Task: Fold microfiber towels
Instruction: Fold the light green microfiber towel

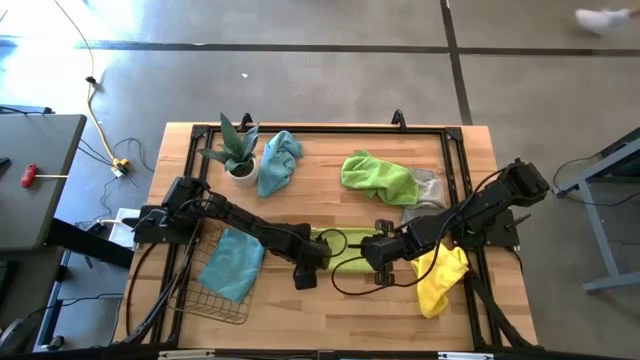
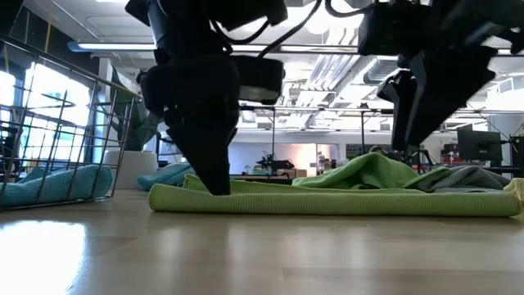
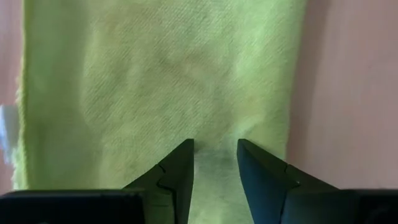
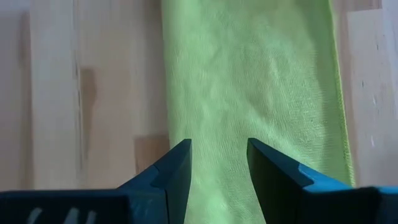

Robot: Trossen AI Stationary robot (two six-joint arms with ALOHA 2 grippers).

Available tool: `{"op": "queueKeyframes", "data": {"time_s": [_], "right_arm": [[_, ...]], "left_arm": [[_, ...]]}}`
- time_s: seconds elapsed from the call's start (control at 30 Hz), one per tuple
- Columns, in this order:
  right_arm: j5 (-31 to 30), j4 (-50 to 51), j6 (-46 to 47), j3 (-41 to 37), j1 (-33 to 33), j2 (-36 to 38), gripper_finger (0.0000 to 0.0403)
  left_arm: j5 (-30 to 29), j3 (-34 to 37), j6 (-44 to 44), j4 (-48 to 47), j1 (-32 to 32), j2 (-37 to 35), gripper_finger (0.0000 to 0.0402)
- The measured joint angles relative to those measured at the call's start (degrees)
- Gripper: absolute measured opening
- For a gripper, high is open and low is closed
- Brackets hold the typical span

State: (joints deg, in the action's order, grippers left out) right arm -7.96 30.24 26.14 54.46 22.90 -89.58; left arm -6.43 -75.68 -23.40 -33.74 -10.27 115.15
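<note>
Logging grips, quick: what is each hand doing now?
Left hand: open, fingers astride the lime green towel, touching it.
Right hand: open over the same towel.

A flat lime-green microfiber towel (image 1: 345,249) lies on the wooden table (image 1: 330,300). Left of this towel sits a dark wire-mesh basket (image 1: 210,300) holding a teal towel (image 1: 232,262); right of it lies a crumpled yellow towel (image 1: 438,280). Behind it lie a small potted plant (image 1: 236,150), a bunched teal towel (image 1: 278,160), a crumpled green towel (image 1: 378,176) and a pale grey towel (image 1: 428,185).
</note>
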Motion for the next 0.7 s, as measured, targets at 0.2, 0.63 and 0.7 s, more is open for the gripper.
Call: {"op": "queueKeyframes", "data": {"time_s": [0.2, 0.63, 0.7], "right_arm": [[-0.54, -7.59, 10.69, 0.0, 0.0, 0.0, 0.0149], [1.14, -13.59, 23.02, 0.0, -1.18, 0.0, 0.0149], [4.74, -9.34, 24.29, 0.01, -2.04, 0.76, 0.0149]], "left_arm": [[-0.44, 0.0, 1.47, 2.0, -1.12, 0.0, 0.0113], [-2.75, 0.0, 0.61, 1.2, -1.01, 0.0, 0.0113], [-3.13, 0.0, 0.66, 0.44, -1.01, 0.0, 0.0113]]}}
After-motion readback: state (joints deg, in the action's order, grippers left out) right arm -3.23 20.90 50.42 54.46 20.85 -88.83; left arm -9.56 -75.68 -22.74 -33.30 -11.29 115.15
